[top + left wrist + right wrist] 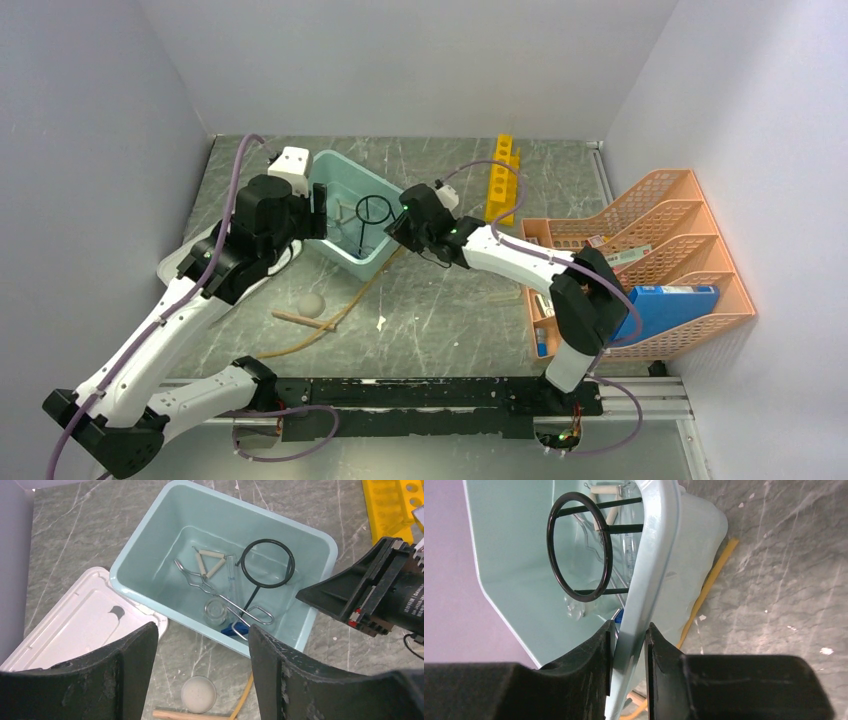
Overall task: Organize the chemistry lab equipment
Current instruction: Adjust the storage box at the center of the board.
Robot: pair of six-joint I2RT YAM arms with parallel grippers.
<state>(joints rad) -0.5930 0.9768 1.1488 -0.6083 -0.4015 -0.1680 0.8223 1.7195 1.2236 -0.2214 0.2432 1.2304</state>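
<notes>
Right end effector (629,636) is clamping the tub (659,540) by its right rim, likely shifting it. Left end effector (202,647) is hovering, jaws apart. Ring stand (267,540) is lying inside; hose (340,310) is lying nearer on the table (450,320).

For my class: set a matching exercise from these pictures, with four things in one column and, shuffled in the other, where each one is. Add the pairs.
Things
1. right gripper
2. black ring stand
3. yellow test-tube rack
4. blue box

Places
a. inside the teal tub
b. in the orange organiser
c. clamped on that tub's rim
d. on the table, beyond the tub

Pairs: 1-c, 2-a, 3-d, 4-b
</notes>
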